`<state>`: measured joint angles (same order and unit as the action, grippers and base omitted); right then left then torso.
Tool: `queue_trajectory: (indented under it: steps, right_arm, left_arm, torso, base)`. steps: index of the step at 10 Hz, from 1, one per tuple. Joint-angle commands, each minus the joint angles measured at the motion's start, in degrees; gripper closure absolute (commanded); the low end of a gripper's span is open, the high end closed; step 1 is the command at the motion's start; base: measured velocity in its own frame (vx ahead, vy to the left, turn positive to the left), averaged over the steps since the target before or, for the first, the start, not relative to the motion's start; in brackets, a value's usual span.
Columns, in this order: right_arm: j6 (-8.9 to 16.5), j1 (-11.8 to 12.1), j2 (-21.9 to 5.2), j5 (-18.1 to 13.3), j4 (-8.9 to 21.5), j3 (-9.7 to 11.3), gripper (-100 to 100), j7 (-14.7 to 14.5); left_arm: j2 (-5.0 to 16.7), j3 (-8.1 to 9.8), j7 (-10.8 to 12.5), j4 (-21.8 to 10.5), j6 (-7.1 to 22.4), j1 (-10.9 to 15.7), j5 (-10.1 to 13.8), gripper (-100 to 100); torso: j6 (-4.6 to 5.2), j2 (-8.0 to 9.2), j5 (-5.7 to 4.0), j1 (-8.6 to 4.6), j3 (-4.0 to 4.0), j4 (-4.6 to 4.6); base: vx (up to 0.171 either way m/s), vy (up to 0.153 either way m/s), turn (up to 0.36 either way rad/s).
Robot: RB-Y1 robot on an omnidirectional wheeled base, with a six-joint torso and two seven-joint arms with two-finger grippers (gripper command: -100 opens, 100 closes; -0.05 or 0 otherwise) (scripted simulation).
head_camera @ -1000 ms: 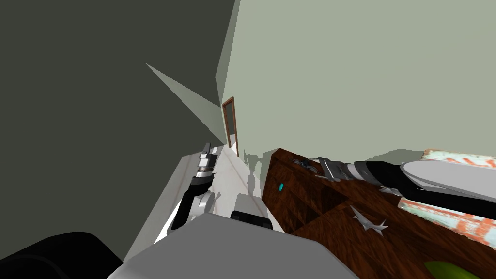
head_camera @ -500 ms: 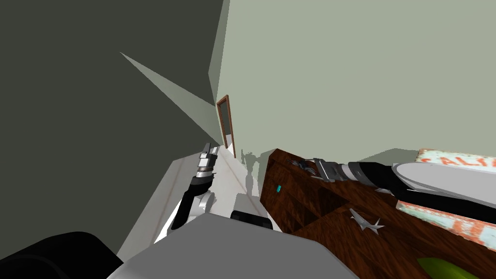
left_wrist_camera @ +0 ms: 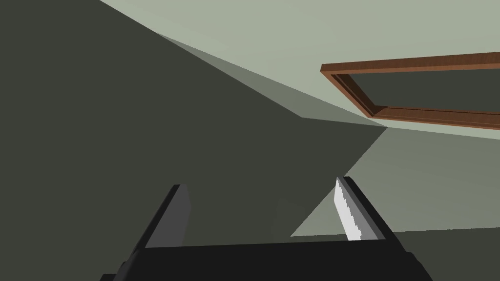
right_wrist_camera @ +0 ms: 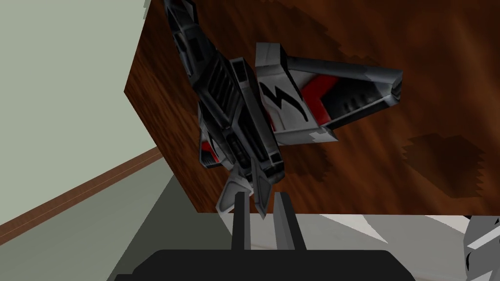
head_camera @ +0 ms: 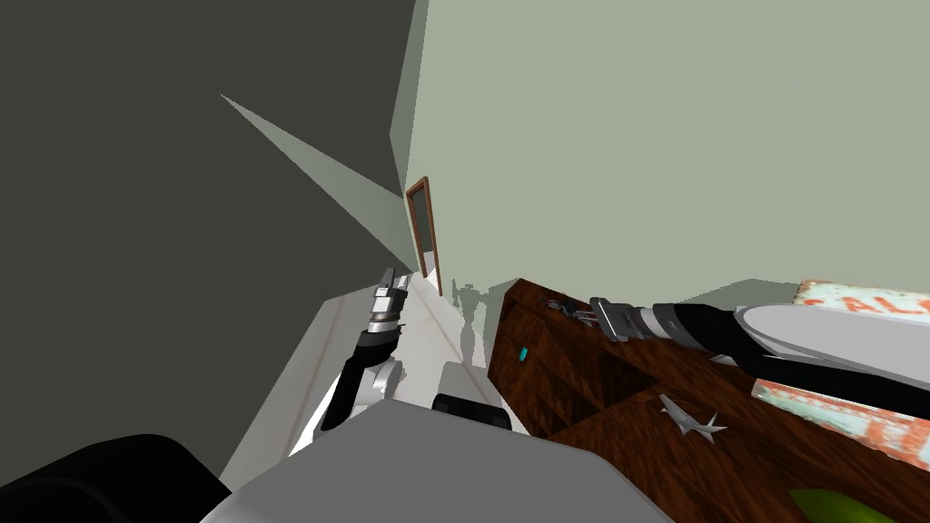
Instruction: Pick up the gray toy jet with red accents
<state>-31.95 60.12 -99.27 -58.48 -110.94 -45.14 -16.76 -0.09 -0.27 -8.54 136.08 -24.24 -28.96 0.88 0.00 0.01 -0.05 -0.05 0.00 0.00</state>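
Note:
The toy jet [right_wrist_camera: 254,112] is dark grey with red and white wing markings and lies near the corner of a brown wooden cabinet top [right_wrist_camera: 415,161]. My right gripper [right_wrist_camera: 260,195] has its fingers drawn close together on either side of the jet's tail fin, which sits between them. In the head view the right gripper [head_camera: 590,313] reaches along the cabinet top to the jet [head_camera: 565,307] at its far end. My left gripper [left_wrist_camera: 259,210] stands open with nothing between its fingers, and the head view shows the left gripper [head_camera: 389,283] raised to the left of the cabinet.
A second, light grey toy plane [head_camera: 692,419] lies nearer on the wooden cabinet [head_camera: 581,390]. A red-and-white lettered sign [head_camera: 863,304] and a green object [head_camera: 831,504] sit at the right. A small teal item [head_camera: 523,354] rests in the shelf. A doorway [head_camera: 425,231] stands beyond.
My right gripper's fingers have come together from wide open onto the jet's tail. My head view shifted a little in the first half second. The left arm has not moved.

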Motion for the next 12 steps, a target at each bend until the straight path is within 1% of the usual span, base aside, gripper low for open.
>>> queue_trajectory:
  steps: [1,2,4,10,11,12]
  right_arm:
    - [0.0,0.0,0.0,0.0,0.0,0.0,0,0.0]
    - [-0.15,-0.35,-0.12,0.67,1.61,0.57,100,-0.45]
    - [-1.12,-1.08,-0.2,1.86,4.27,1.06,100,-1.32]
    - [-4.02,-3.26,-0.45,5.42,12.23,2.52,100,-3.93]
    - [-3.31,-3.1,-0.76,5.41,11.52,2.79,100,-3.92]
    - [-3.4,-3.14,-0.79,5.46,11.66,2.78,0,-3.93]
  left_arm:
    - [0.0,0.0,0.0,0.0,0.0,0.0,0.0,0]
    - [0.0,0.0,0.0,0.0,0.0,0.0,0.0,0]
    - [0.0,-0.01,0.0,0.0,0.0,0.02,0.0,0]
    - [0.0,0.0,0.0,0.0,0.0,0.01,0.0,0]
    - [0.0,0.0,0.0,0.0,0.0,0.01,0.0,0]
    - [0.0,0.0,0.0,0.0,0.0,0.0,0.0,0]
  torso:
    - [0.0,0.0,0.0,0.0,0.0,0.0]
    - [0.0,0.01,0.0,0.0,0.01,0.0]
    - [-0.13,0.18,-0.06,-0.07,0.06,-0.01]
    - [-0.08,0.15,-0.04,-0.03,0.07,0.01]
    - [-0.08,0.13,-0.03,-0.01,0.06,0.01]
    - [-0.03,0.02,-0.03,-0.04,0.01,-0.01]
  base:
    - [0.0,0.0,0.0]
    - [-0.071,0.014,0.166]
    - [-0.126,-0.01,0.202]
    - [-0.098,0.02,0.139]
    - [-0.039,0.007,0.029]
    - [-0.006,0.001,-0.007]
